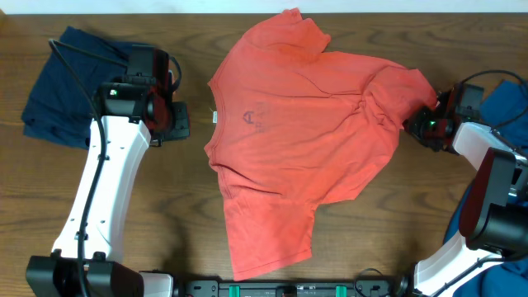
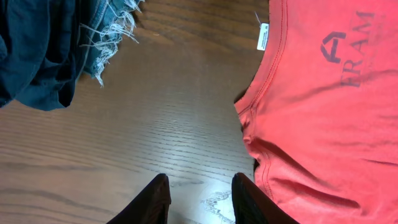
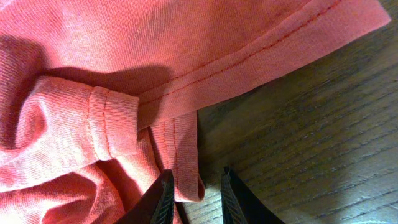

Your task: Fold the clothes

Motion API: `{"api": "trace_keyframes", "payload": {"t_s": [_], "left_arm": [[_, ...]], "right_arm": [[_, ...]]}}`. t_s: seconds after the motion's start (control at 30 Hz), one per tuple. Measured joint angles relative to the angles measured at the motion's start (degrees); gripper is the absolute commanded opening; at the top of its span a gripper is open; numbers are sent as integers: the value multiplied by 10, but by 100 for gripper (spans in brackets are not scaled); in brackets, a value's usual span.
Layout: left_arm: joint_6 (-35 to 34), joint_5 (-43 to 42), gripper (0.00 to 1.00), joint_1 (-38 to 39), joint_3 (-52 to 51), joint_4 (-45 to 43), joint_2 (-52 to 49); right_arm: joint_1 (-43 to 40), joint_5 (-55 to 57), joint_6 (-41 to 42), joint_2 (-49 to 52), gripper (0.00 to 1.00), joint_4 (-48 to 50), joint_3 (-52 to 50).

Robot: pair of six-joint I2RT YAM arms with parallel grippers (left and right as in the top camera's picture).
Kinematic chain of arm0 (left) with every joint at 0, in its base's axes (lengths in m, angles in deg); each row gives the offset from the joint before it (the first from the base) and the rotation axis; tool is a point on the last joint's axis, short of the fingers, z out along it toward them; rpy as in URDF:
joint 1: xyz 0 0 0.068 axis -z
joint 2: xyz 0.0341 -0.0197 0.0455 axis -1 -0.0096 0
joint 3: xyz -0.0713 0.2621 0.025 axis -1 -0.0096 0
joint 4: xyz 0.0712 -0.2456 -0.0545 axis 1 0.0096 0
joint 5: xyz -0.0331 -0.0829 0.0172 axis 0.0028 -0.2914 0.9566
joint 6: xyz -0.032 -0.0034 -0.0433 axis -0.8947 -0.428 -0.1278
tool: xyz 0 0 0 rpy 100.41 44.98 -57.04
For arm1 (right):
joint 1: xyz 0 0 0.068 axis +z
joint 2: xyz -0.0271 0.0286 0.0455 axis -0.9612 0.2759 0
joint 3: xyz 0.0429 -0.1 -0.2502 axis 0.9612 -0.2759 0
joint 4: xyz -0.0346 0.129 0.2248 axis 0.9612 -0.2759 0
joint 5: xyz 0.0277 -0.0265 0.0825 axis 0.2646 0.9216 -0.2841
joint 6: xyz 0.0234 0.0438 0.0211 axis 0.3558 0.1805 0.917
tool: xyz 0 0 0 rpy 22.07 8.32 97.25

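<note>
At about 10 o'clock on the table point(image 1: 190, 190) lies a heap of dark blue clothing point(image 1: 62, 87) with a frayed denim edge point(image 2: 109, 28), apparently set aside. The left end effector point(image 2: 199, 193) hovers just beside the shirt's collar, at the shirt's 9 o'clock, its jaws partly apart with only bare wood between them and nothing held; it looks parked where it could reach the neckline. The coral-red T-shirt point(image 1: 305, 140) fills the middle of the table, spread mostly flat. Its collar and white neck label point(image 2: 263, 36) face 9 o'clock, one sleeve points toward 12, the other toward 6, and the hem end is bunched at 3 o'clock. There the right end effector point(image 3: 196, 185) sits at the rumpled hem point(image 3: 186, 155). Its jaws are slightly parted around a folded strip of hem, with a gap showing on one side, so the cloth looks loose rather than pinched. Folding has not visibly begun; that corner probably needs smoothing first. More blue cloth point(image 1: 505, 101) lies behind that arm.
</note>
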Motion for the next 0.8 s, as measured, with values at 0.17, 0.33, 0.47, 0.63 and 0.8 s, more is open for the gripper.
{"api": "trace_keyframes", "payload": {"t_s": [0.17, 0.33, 0.47, 0.63, 0.8], "left_arm": [[0, 0, 35, 0, 0, 0, 0], [0, 0, 35, 0, 0, 0, 0], [0, 0, 35, 0, 0, 0, 0], [0, 0, 35, 0, 0, 0, 0], [0, 0, 35, 0, 0, 0, 0]], "right_arm": [[0, 3, -1, 0, 14, -1, 0], [0, 5, 1, 3, 12, -1, 0], [0, -5, 0, 5, 15, 0, 2], [0, -10, -1, 8, 10, 3, 2], [0, -13, 0, 9, 10, 5, 2]]}}
